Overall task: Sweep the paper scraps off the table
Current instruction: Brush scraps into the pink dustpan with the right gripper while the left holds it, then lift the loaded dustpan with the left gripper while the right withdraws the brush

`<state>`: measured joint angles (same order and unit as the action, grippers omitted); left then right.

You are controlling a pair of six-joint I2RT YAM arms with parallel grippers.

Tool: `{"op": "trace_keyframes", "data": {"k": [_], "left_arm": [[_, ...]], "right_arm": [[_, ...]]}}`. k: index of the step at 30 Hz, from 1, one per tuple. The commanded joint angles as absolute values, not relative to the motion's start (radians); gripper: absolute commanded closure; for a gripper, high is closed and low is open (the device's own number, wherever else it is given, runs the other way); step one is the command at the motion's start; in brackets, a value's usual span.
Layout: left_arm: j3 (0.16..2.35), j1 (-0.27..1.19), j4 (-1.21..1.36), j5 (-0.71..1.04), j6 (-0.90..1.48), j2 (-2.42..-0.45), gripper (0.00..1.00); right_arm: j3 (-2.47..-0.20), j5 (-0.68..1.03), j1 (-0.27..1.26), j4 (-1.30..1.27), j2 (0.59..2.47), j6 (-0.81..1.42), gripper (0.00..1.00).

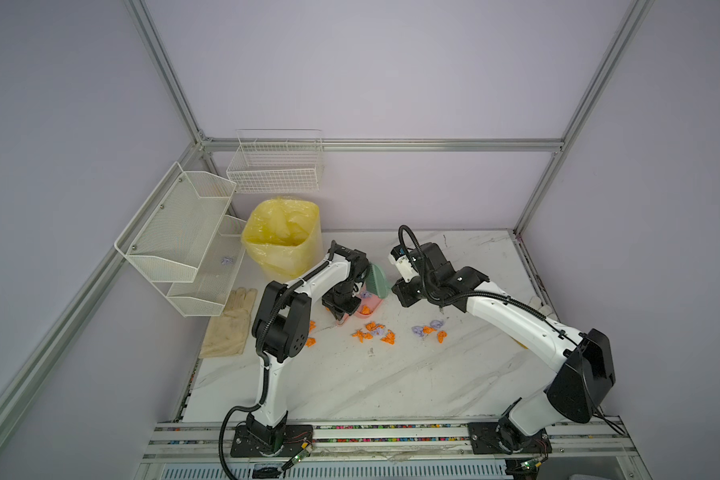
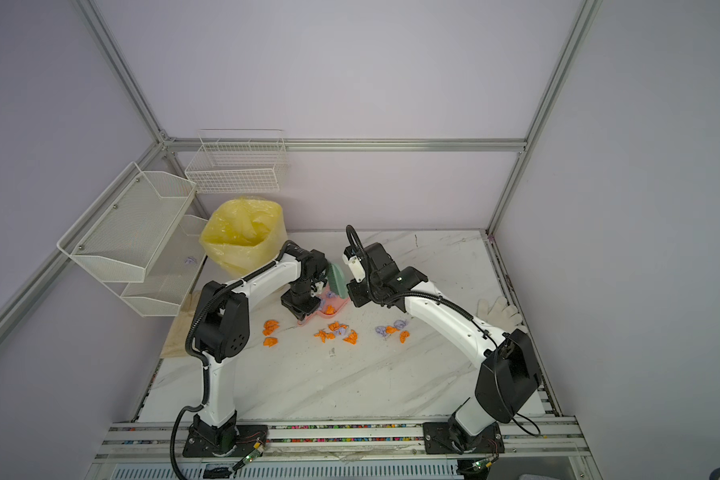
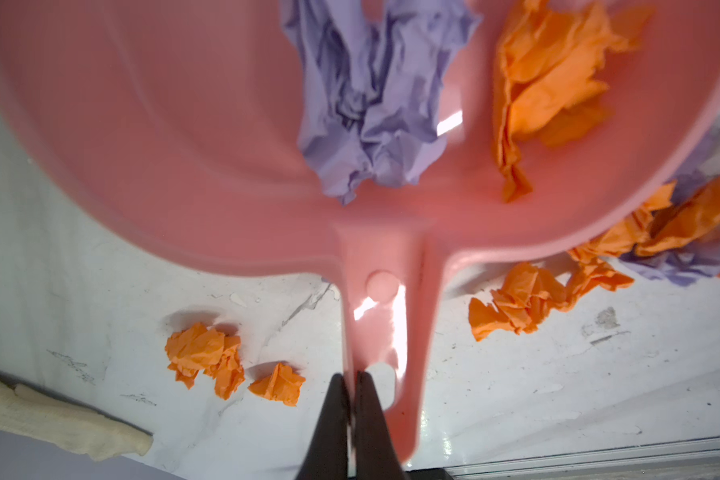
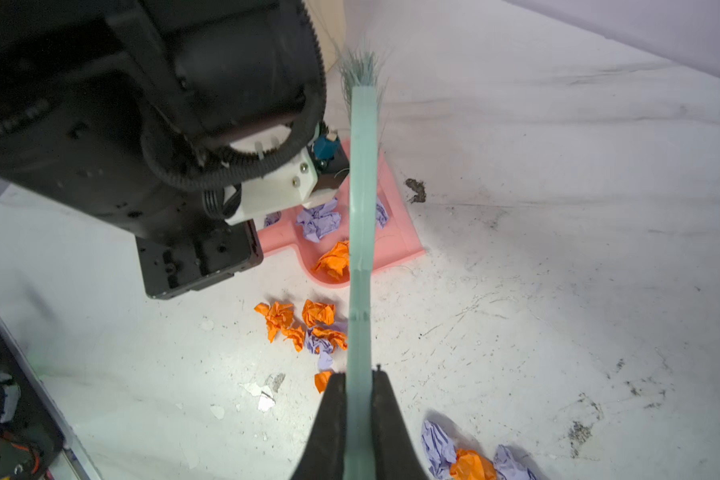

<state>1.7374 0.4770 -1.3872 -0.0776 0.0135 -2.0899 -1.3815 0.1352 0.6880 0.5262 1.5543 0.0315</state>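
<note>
L gripper (image 3: 352, 378) clamped on pink dustpan (image 3: 163, 145) handle; R gripper (image 4: 358, 376) clamped on green brush (image 4: 363, 174) handle. We note a few paper scraps (image 4: 317, 312) in dustpan, most loose on table (image 1: 391, 386) near it. We judge scraps light, soft, skittish: push w/ brush, don't pinch. No legible writing.

Lab cell: aluminium frame (image 1: 391, 144), bare walls (image 1: 391, 75)
</note>
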Motion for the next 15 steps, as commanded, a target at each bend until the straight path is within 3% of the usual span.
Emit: {"op": "trace_keyframes", "data": {"k": [1,15], "left_arm": [[1.819,0.469,-1.384,-0.068,0.021,-2.051,1.0],[1.804,0.453,-1.283,-0.056,0.047,-1.954,1.0]], "right_arm": [[-1.41,0.068,0.666,0.503,1.54,0.099,1.0],[-1.34,0.04,0.531,0.509,1.461,0.19,1.0]]}}
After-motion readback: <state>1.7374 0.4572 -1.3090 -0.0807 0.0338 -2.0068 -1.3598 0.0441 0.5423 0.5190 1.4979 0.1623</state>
